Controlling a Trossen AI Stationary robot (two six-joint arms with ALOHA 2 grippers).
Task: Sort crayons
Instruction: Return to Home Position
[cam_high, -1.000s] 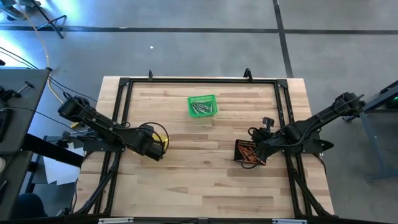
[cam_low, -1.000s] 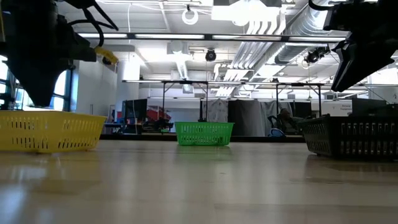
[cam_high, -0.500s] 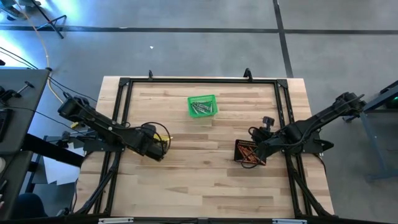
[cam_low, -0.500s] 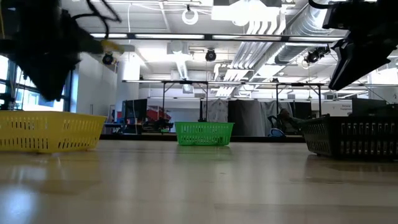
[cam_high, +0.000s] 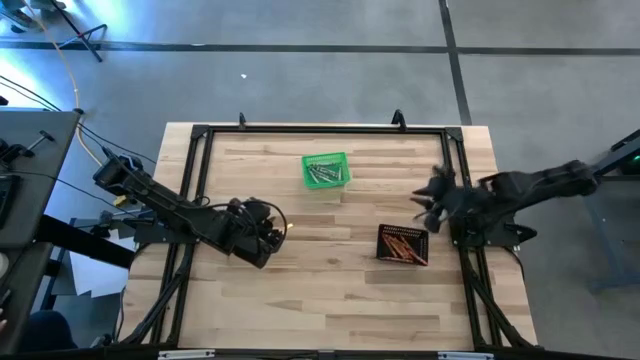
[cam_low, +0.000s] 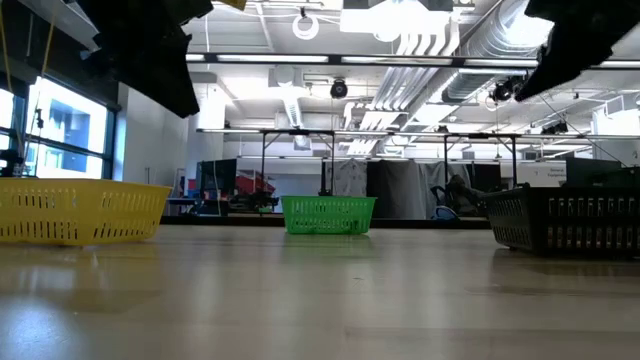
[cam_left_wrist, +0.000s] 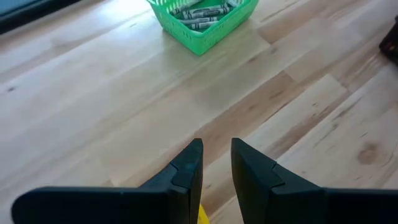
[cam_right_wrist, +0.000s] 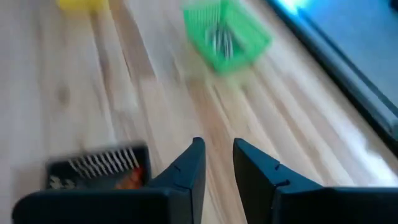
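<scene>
Grey crayons (cam_left_wrist: 200, 9) lie in the green basket (cam_high: 326, 170) at the far middle of the table. Orange-red crayons (cam_high: 400, 246) lie in the black basket (cam_high: 402, 232) at the right. The yellow basket (cam_low: 75, 210) stands at the left; in the high view my left arm hides most of it. My left gripper (cam_high: 278, 230) hangs above the table just right of the yellow basket, part open, with nothing seen between its fingers (cam_left_wrist: 189, 165). My right gripper (cam_high: 432, 196) hangs raised on the far right side of the black basket, part open and empty (cam_right_wrist: 219, 152).
A black metal frame (cam_high: 320, 130) runs round the table top. Bare wood (cam_high: 330, 280) lies between the baskets and toward the near edge. Both arms hang high above the table in the low view.
My left gripper has risen from over the yellow basket and gone toward the table's right edge. My right gripper has risen from over the black basket and swung toward the far edge. The baskets have stayed in place.
</scene>
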